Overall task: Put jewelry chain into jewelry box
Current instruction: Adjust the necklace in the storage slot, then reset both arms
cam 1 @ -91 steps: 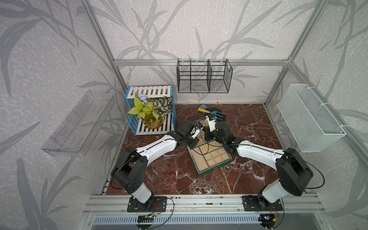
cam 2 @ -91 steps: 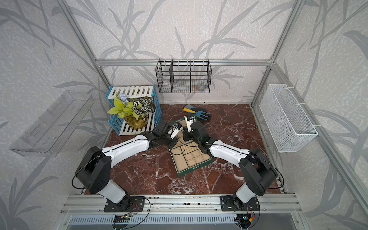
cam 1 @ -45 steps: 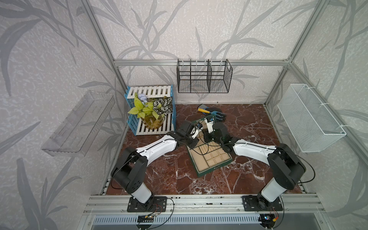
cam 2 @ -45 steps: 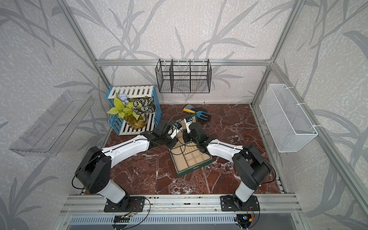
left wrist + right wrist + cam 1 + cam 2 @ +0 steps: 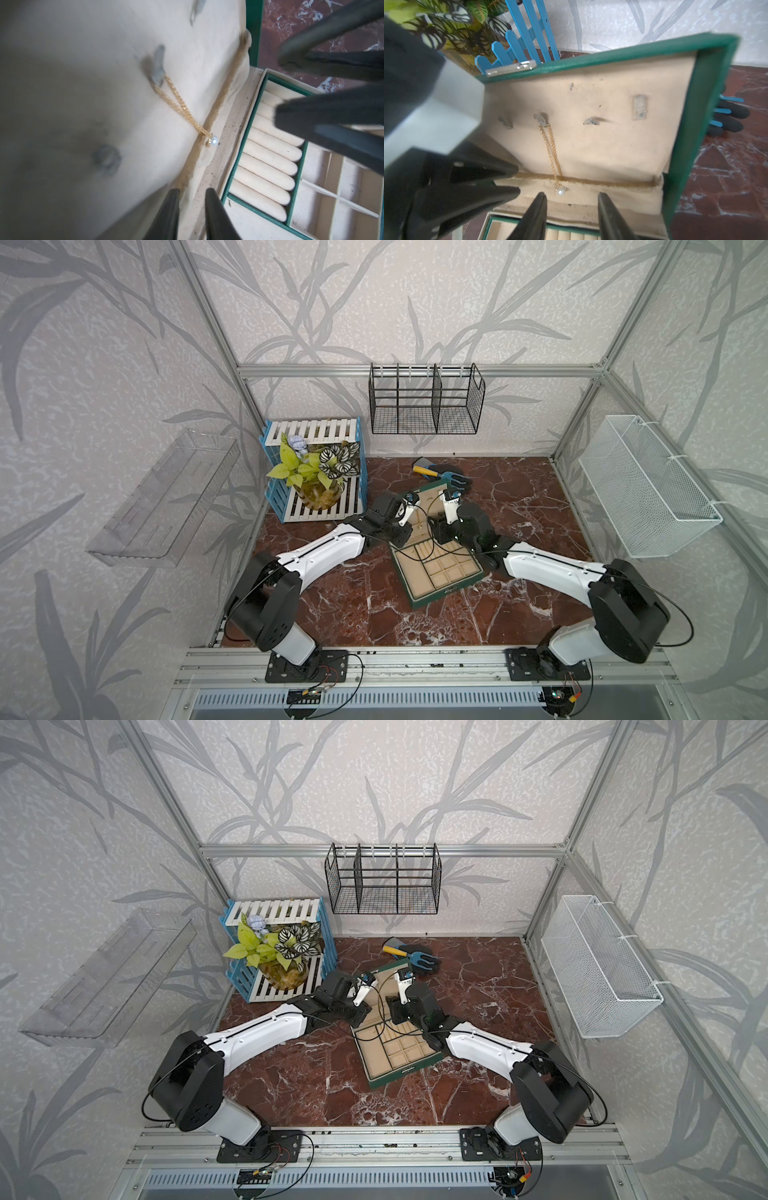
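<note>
The left gripper (image 5: pixel 192 214) is hovering, jaws slightly parted, empty. The jewelry chain (image 5: pixel 551 153), thin, gold and doubled, is hanging from a hook (image 5: pixel 542 120) on the jewelry box (image 5: pixel 685 135) lid lining, pearl pendant (image 5: pixel 560 191) dangling. The right gripper (image 5: pixel 573 216) is gaping wider, empty.

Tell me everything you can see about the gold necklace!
The jewelry chain is thin, gold-coloured and doubled into two strands. It hangs from the middle hook on the cream-lined raised lid of the jewelry box, lying against the lining. A small pearl-like pendant dangles at its lower end. Nothing grips it.
</note>
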